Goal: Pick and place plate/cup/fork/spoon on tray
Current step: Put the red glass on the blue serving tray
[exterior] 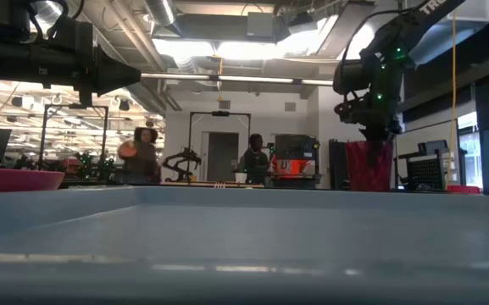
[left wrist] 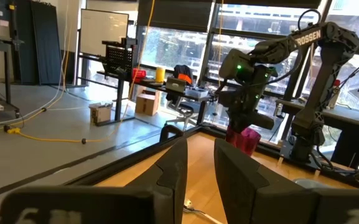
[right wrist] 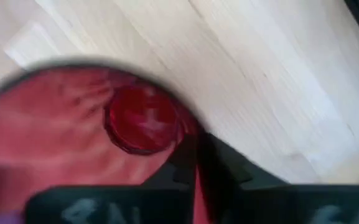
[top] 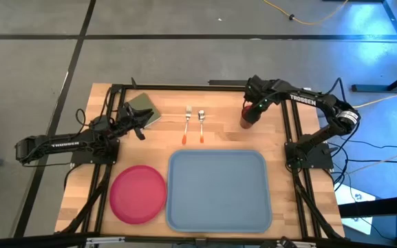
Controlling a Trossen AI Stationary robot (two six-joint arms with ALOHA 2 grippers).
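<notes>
At the bench's (top: 212, 145) far right, my right fingers (right wrist: 195, 180) pinch the cup's (top: 248, 118) rim; left fingers (left wrist: 173, 168) rest parted.

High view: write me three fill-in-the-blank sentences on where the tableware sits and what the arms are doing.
1. The right gripper is shut on the rim of the ____.
2. The plate lies on the table beside the ____, not on it.
3. The spoon lies next to the ____, both on the table.

Missing words: cup; tray; fork
</notes>
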